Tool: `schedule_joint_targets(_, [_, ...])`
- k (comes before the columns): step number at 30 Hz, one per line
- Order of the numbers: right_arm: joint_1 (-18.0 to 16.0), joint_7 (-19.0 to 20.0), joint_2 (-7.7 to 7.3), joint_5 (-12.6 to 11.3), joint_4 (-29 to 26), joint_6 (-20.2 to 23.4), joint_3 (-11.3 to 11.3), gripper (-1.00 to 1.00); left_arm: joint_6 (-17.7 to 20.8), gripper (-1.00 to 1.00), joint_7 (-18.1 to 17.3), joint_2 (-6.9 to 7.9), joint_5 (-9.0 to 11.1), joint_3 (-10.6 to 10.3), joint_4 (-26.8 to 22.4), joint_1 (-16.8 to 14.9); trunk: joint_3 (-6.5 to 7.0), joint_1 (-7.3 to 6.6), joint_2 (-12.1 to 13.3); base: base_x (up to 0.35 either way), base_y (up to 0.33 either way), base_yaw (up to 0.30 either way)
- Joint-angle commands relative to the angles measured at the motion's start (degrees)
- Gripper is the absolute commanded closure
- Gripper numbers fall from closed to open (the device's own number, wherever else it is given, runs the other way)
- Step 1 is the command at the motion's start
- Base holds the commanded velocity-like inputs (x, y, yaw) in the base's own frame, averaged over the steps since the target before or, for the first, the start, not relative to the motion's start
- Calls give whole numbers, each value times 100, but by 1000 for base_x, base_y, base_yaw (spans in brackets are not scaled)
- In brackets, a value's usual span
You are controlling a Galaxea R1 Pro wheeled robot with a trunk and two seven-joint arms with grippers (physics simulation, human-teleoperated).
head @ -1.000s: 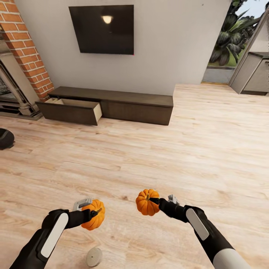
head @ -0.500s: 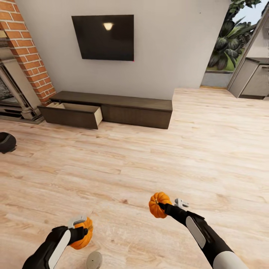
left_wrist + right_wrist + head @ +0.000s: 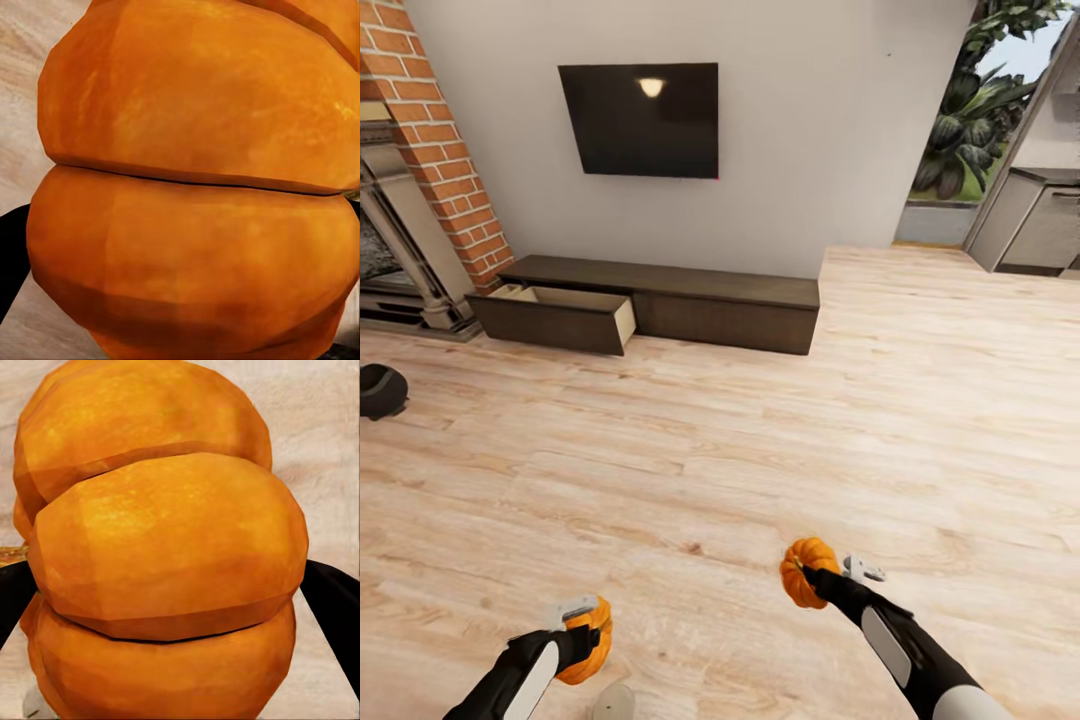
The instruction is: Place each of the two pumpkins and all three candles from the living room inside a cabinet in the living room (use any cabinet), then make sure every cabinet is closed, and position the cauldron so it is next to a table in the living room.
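1. The left claw [image 3: 582, 622] grips one pumpkin [image 3: 588, 642]; the right claw [image 3: 822, 580] grips the other pumpkin [image 3: 807, 571].
2. The cabinet [image 3: 660, 305] lies well apart at about 11 o'clock, its long axis crosswise.
3. Its open drawer [image 3: 560, 310] sits toward the left arm's side, likely the nearer arm.

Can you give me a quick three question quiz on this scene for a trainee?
1. True or false: each arm carries a pumpkin.
2. What stands open on the cabinet: A the left drawer, B the right drawer, C nothing?
3. What black thing sits on the floor at the far left?

Key:
1. True: left pumpkin, right pumpkin.
2. A, the left drawer.
3. The cauldron.
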Motion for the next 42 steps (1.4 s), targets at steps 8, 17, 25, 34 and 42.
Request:
schedule_joint_targets(8, [-3, -633, -2, -33, 326, -284, 28, 100, -329, 100, 66, -149, 5, -191, 372, -3, 216, -176, 319, 0, 0, 0])
schedule_joint_targets(17, [-2, -650, -2, -69, 350, -334, 14, 100, -450, 100, 58, -153, -2, -203, 440, -1, 311, -198, 360, -8, 0, 0])
schedule_joint_targets(25, [-4, -649, -2, -70, 367, -340, 15, 100, -456, 100, 58, -153, -2, -202, 441, -2, 330, -198, 360, -266, 0, -92])
schedule_joint_targets(34, [-5, -649, -2, -87, 377, -349, 15, 100, -670, 100, 62, -158, 7, -206, 441, -1, 365, -198, 360, -64, -4, -244])
schedule_joint_targets(42, [-4, -649, 1, -84, 378, -349, 19, 100, -710, 100, 66, -161, 22, -205, 441, -1, 399, -198, 360, 259, -128, -255])
